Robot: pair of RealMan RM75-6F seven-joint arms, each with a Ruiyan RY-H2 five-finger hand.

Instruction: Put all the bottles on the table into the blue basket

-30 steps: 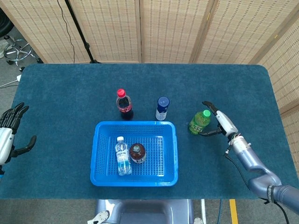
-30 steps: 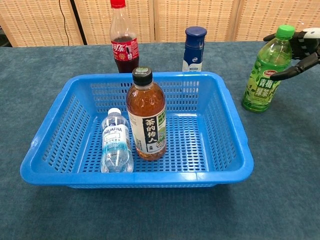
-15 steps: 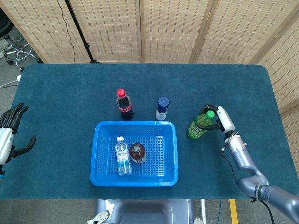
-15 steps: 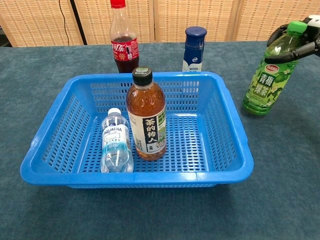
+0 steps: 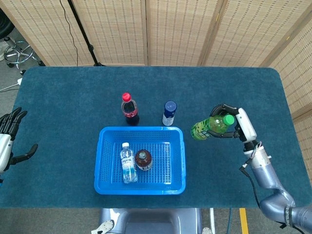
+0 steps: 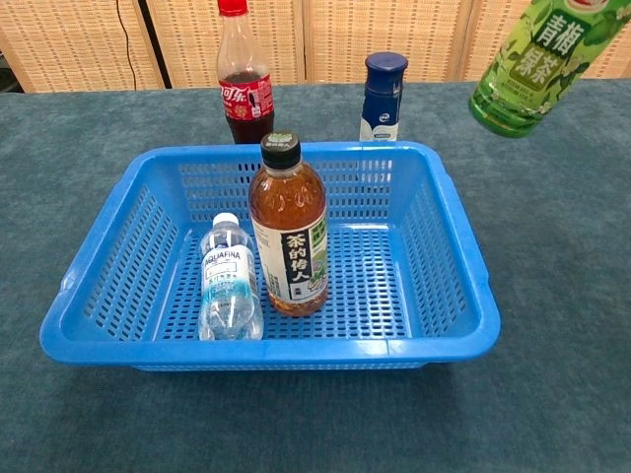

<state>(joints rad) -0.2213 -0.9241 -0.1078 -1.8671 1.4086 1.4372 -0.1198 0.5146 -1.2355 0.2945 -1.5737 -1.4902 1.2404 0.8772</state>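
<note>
My right hand (image 5: 236, 125) grips the green tea bottle (image 5: 210, 126) near its cap and holds it tilted in the air, right of the blue basket (image 5: 140, 187). The chest view shows only that bottle's lower body (image 6: 527, 67) at the top right, the hand out of frame. Inside the basket (image 6: 463, 246) a brown tea bottle (image 6: 288, 229) stands upright and a small water bottle (image 6: 229, 283) lies beside it. A red-capped cola bottle (image 5: 129, 108) and a blue-capped bottle (image 5: 168, 113) stand on the table behind the basket. My left hand (image 5: 9, 134) rests with fingers spread at the left edge, holding nothing.
The table is covered in a dark blue cloth (image 5: 73, 97). Wicker screens (image 5: 175, 29) stand behind it, with a stand pole (image 5: 83, 34) and a stool (image 5: 14, 51) at the back left.
My right hand closed around the green tea bottle, then lifted it off the table and tilted it. The left hand stayed where it was.
</note>
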